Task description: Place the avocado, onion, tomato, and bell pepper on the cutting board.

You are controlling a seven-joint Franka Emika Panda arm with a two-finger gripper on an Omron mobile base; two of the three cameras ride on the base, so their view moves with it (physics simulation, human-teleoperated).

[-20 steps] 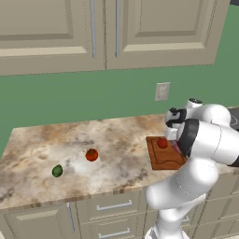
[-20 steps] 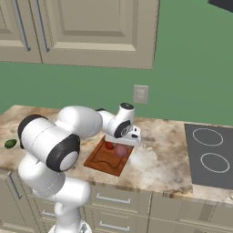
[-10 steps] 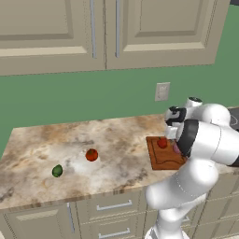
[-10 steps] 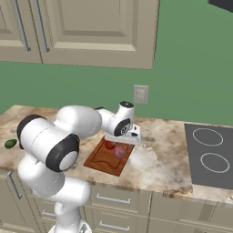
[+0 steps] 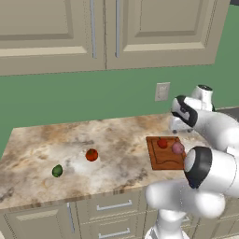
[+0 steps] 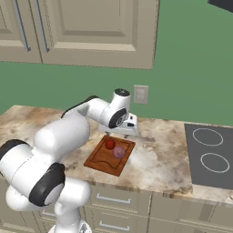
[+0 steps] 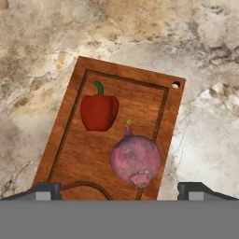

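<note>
We see the gripper (image 7: 119,189) spread wide and empty above the cutting board (image 7: 70,149); the onion (image 7: 136,160) lies just beneath it, the bell pepper (image 7: 98,111) beyond.

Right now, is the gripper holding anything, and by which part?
Nothing is held. The gripper stands open above the cutting board, its fingertips wide apart; the onion lies free on the board between them.

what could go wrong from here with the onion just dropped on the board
The onion lies near one long edge of the cutting board; being round, it might roll off onto the counter. It also sits close to the bell pepper, leaving limited free board for the tomato and avocado, both far off, so later placements could knock something. The open gripper hovers right above the onion.
</note>
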